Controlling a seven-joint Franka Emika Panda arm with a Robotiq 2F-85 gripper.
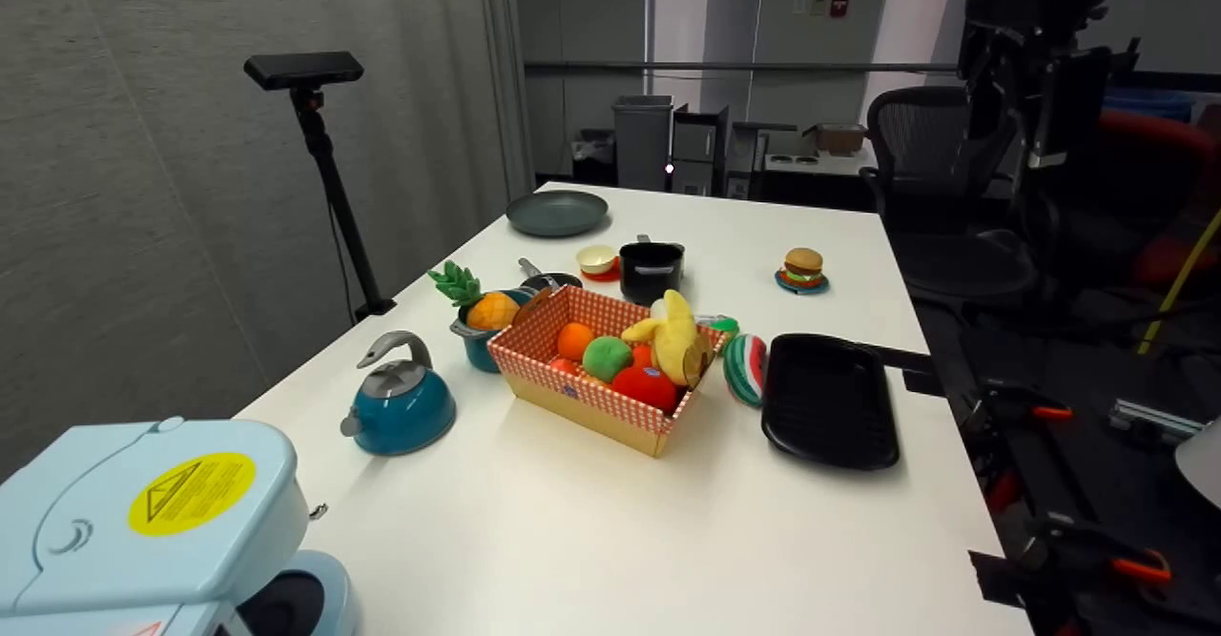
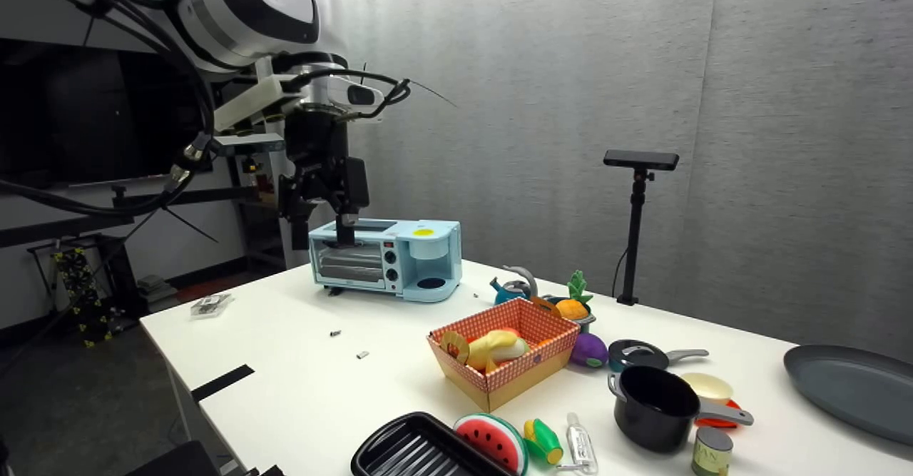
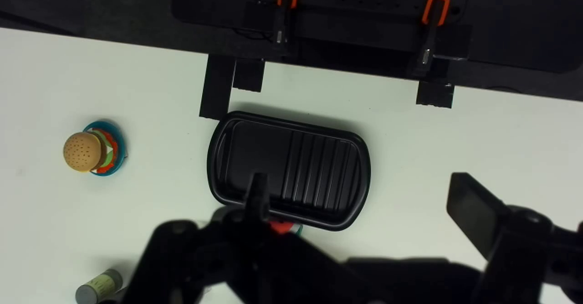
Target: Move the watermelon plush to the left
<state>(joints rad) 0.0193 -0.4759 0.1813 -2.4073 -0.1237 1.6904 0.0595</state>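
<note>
In an exterior view my arm (image 2: 253, 16) extends from the upper left, gripper (image 2: 322, 237) pointing down above the desk (image 2: 307, 372), fingers spread wide, gripping nothing; rightward, the black tray (image 2: 412, 450) near the taped edge, then the watermelon plush (image 2: 493, 440) just inward.

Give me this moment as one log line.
gripper: open, empty | watermelon plush: on table, beside black tray | grasp: not yet made

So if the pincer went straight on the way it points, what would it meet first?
The pincer points down: most likely the tray, at its ridged end; depth is unclear, so possibly the table beside it.
</note>
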